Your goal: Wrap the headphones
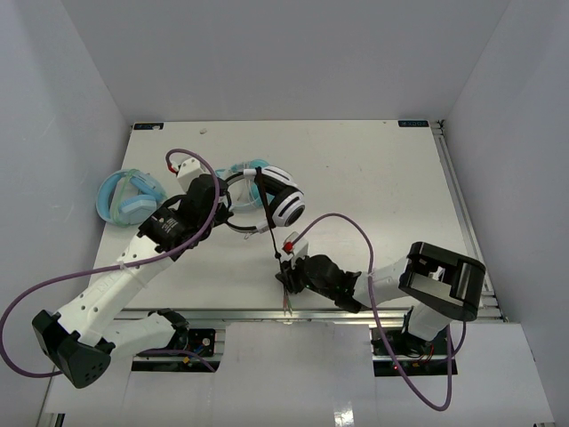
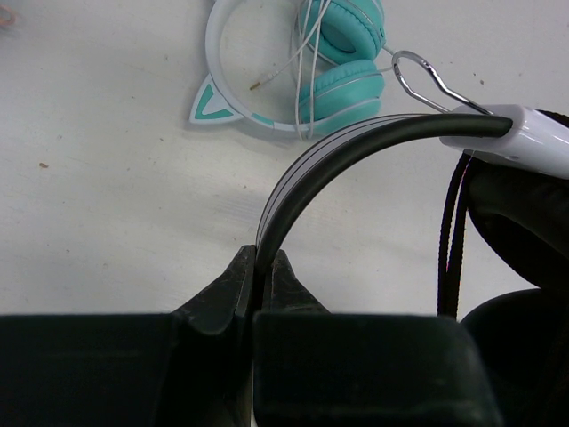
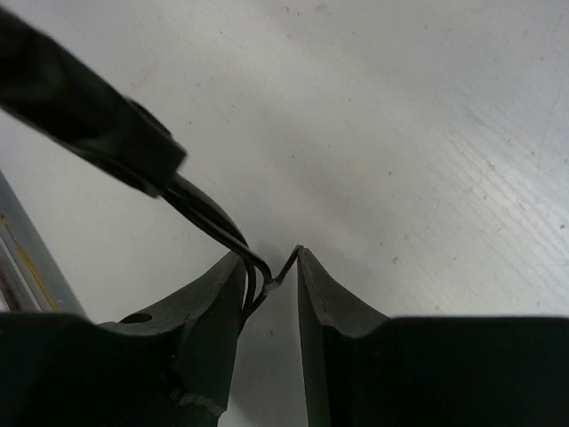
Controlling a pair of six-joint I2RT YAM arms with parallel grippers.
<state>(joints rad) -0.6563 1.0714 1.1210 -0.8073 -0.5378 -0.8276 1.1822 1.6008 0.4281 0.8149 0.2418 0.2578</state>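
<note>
The headphones [image 1: 289,212] lie at mid-table, white earcups with black pads, partly raised by their thin black headband [image 2: 302,169]. My left gripper [image 1: 222,206] [image 2: 260,258] is shut on that headband. The thin black cable [image 1: 272,240] runs taut from the headphones down to my right gripper [image 1: 283,271] near the front edge. In the right wrist view the cable [image 3: 209,222] is folded between the jaws of the right gripper [image 3: 271,255]. Two strands lie against the left finger and a kink reaches the right fingertip. The jaws stand a little apart, closing on the fold.
Teal cat-ear headphones [image 1: 247,169] [image 2: 347,53] lie just behind the headphones, with a thin white cord. Chunky light-blue headphones [image 1: 129,197] sit at the table's left edge. The metal front rail [image 1: 293,313] runs right below the right gripper.
</note>
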